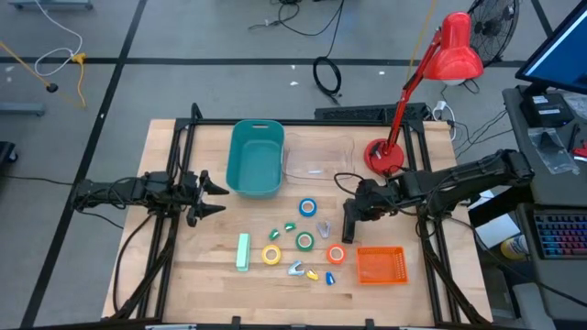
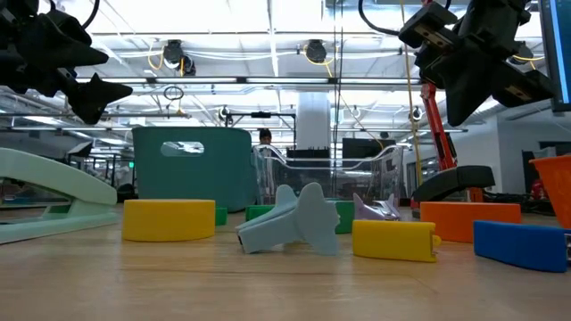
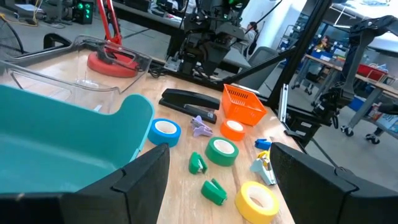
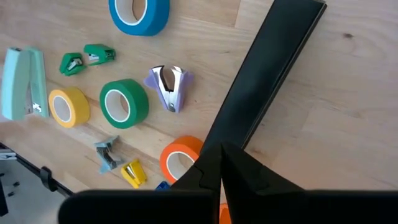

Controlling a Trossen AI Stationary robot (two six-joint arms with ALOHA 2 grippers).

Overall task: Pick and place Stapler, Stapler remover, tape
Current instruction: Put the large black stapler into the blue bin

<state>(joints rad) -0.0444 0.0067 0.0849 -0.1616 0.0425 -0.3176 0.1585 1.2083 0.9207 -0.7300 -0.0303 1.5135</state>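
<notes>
A black stapler (image 1: 348, 221) lies flat on the table. My right gripper (image 4: 221, 149) hangs above its near end, shut, holding nothing. A mint stapler (image 1: 242, 252) lies at the near left. Between them sit the tape rolls: blue (image 1: 307, 208), green (image 1: 304, 241), yellow (image 1: 271, 255) and orange (image 1: 336, 254). A lilac staple remover (image 4: 168, 84) lies beside the green roll, and a grey-blue one (image 1: 295, 269), a yellow one (image 1: 313, 273) and small green ones (image 1: 274, 234) lie around them. My left gripper (image 1: 220, 198) waits open and level at the table's left.
A teal bin (image 1: 255, 158) and a clear bin (image 1: 318, 156) stand at the far middle. An orange basket (image 1: 380, 265) sits near the front right. A red desk lamp (image 1: 385, 156) stands at the far right behind my right arm.
</notes>
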